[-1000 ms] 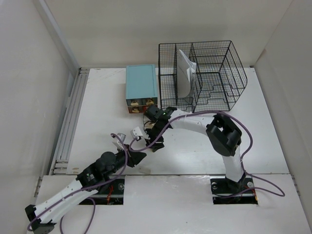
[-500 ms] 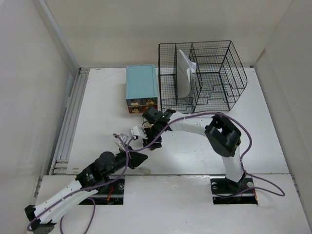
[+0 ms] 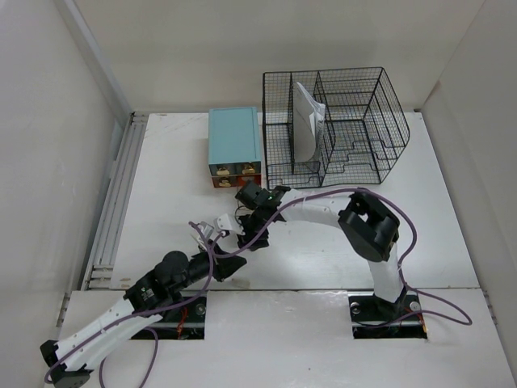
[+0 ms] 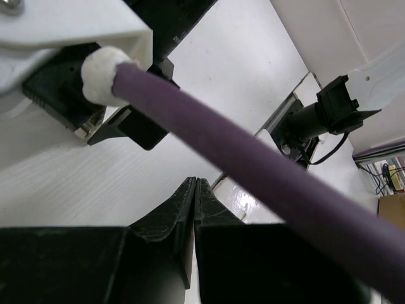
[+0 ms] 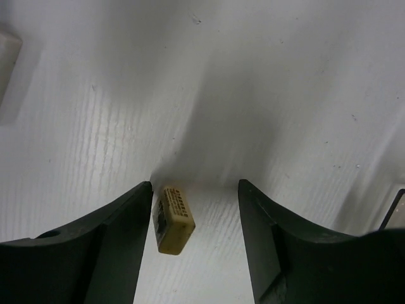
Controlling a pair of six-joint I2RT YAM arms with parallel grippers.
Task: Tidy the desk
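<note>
Right gripper [image 5: 196,212]: jaws wide, nothing held. We note small cream block [image 5: 174,220] between them, toward 9 o'clock finger, lying on desk [image 5: 266,88]; we judge straddle set for pickup. Left gripper [image 4: 195,190]: closed, empty, idle at its 7 o'clock.

Upper centre of the overhead view: a teal box [image 3: 234,139], its drawer fronts facing down-frame with brown and yellow showing. Just to its right, close enough that I can't tell whether they touch, is the black wire rack [image 3: 355,121]. White paper [image 3: 305,121] stands leaning in its middle compartment. Now the right wrist view, lower centre: a small cream block [image 5: 174,219], dark print on its top face, set at an angle.
</note>
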